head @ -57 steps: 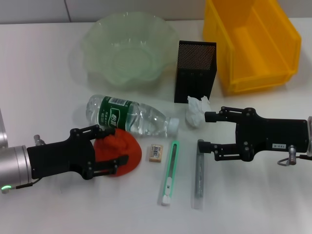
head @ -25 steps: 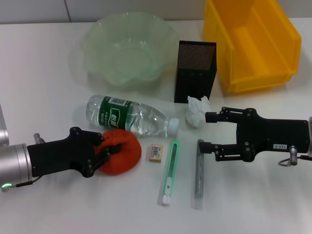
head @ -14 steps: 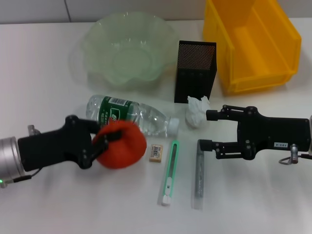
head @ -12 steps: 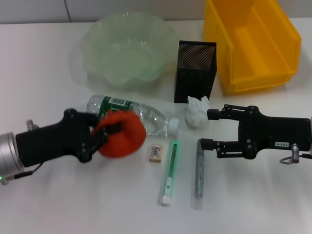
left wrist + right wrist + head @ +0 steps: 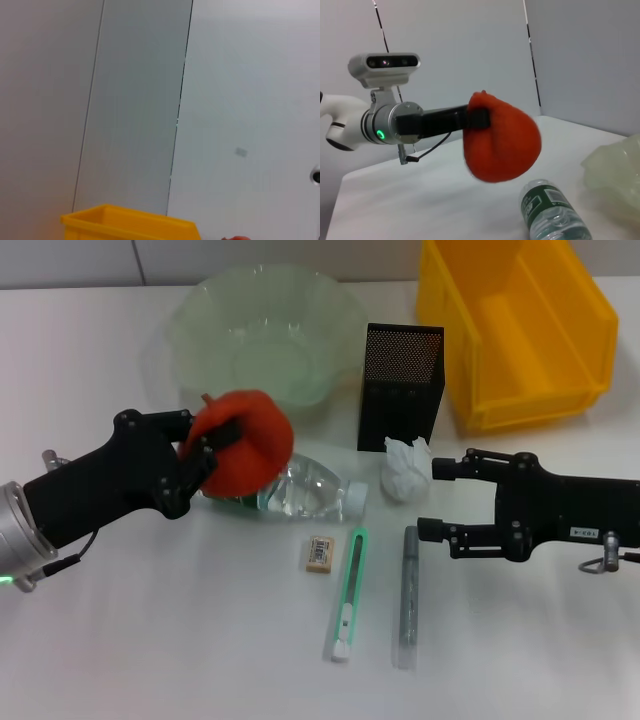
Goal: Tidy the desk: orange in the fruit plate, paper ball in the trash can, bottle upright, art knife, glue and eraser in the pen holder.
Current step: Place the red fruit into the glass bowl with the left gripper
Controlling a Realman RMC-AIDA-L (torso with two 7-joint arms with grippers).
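My left gripper (image 5: 212, 445) is shut on the orange (image 5: 245, 445) and holds it in the air, above the lying bottle (image 5: 300, 492) and just in front of the fruit plate (image 5: 195, 320). The right wrist view shows the same orange (image 5: 502, 140) hanging over the bottle (image 5: 552, 212). My right gripper (image 5: 432, 500) is open and low over the table, with the paper ball (image 5: 404, 468) just off its far fingertip. The eraser (image 5: 319, 551), the green art knife (image 5: 347, 592) and the grey glue stick (image 5: 408, 595) lie side by side. Behind them are the pen holder (image 5: 400, 385) and the trash can (image 5: 520, 330).
The trash can's yellow rim (image 5: 130, 225) shows low in the left wrist view against a grey wall. The pale-green fruit plate (image 5: 615, 175) sits beyond the bottle in the right wrist view. White table surrounds everything.
My left gripper shut on the orange, lifted it off the table and carried it up and back toward the fruit plate. The right gripper drifted slightly to the right, still open.
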